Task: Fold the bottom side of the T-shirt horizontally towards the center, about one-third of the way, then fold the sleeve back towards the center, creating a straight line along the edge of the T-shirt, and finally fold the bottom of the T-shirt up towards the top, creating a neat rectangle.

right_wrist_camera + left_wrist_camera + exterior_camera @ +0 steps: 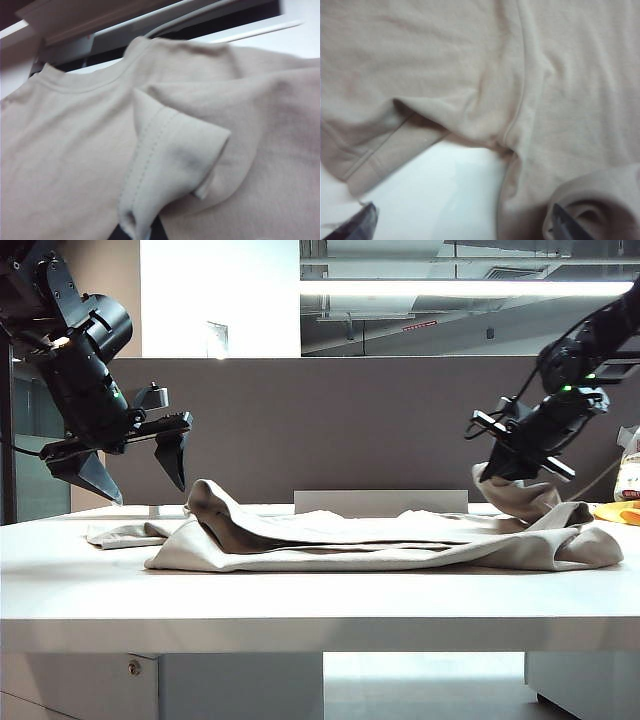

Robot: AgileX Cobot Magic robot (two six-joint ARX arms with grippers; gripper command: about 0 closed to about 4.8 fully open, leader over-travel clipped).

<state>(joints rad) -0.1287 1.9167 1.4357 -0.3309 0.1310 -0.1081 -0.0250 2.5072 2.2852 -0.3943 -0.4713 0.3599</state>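
Exterior view: right pincer (522, 483) is clamped on the T-shirt (400, 540) sleeve at its right end, left pincer (135, 465) hangs spread wide above the left end.

You get bright backlight in the exterior view from the ceiling strip (465, 287) and white wall (220, 295) at top, leaving both arms near-silhouettes and shadow under the desk (300, 590) edge, while both wrist views are soft and blurred, palest at the left wrist view's lower middle.
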